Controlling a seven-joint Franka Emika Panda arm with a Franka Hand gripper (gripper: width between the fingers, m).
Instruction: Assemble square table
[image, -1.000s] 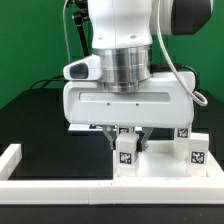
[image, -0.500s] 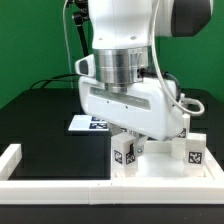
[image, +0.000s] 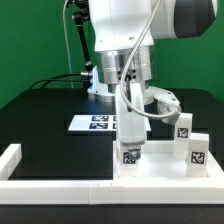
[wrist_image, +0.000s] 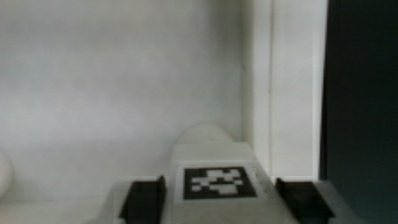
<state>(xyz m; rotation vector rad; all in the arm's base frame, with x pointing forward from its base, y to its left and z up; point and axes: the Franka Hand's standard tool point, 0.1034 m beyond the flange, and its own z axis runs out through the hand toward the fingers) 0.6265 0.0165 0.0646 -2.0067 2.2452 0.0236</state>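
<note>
Desk (image: 40, 120) lies bare at the exterior view's left, then the gripper (image: 130, 147) pinching a tagged leg (image: 131, 152) upright over the tabletop (image: 160, 162) (two more legs (image: 196, 148) rightward), so turning it should stay plumb, I judge.

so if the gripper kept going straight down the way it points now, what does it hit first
The gripper points down, closed on a tagged leg. That leg would meet the white tabletop first; it looks close to or already on it, though depth is unclear.
</note>
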